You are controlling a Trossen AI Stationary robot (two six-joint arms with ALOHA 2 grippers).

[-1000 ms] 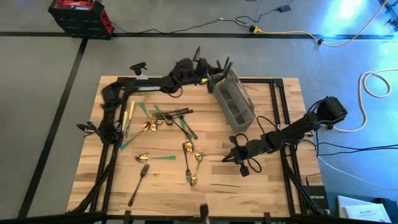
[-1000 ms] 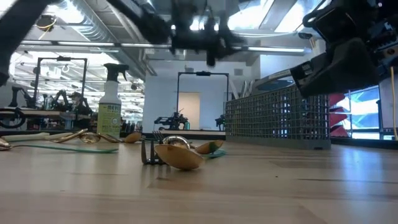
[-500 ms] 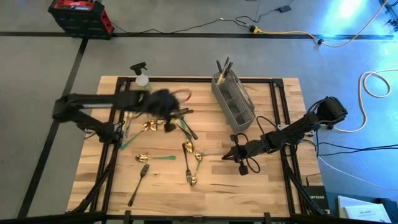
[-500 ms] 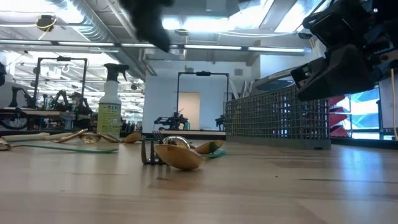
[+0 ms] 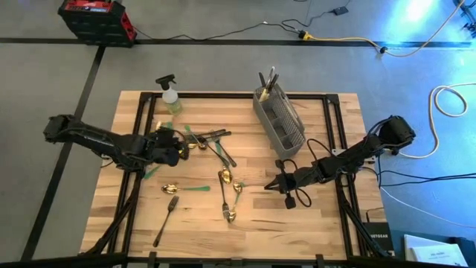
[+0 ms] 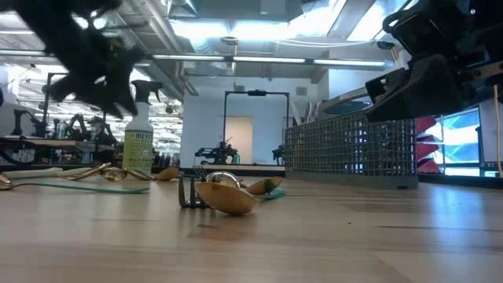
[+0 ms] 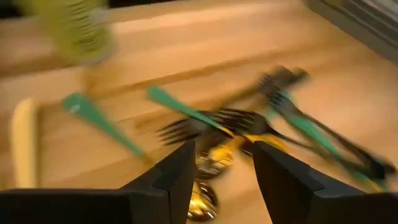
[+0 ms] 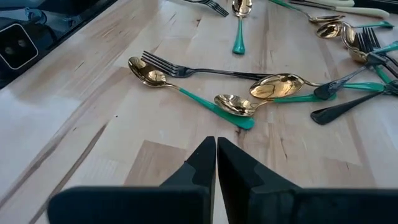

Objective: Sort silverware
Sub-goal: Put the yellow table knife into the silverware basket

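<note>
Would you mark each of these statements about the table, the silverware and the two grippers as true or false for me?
1. The mesh caddy already holds a few utensils. True.
2. The right gripper is clamped on a green-handled spoon. False: its fingers are shut on nothing, short of the spoons.
3. The left gripper is over the cluster of silverware, fingers apart. True.
4. The spray bottle lies on its side. False: it stands upright at the table's far edge.
5. A dark fork lies alone near the front of the table. True.
</note>
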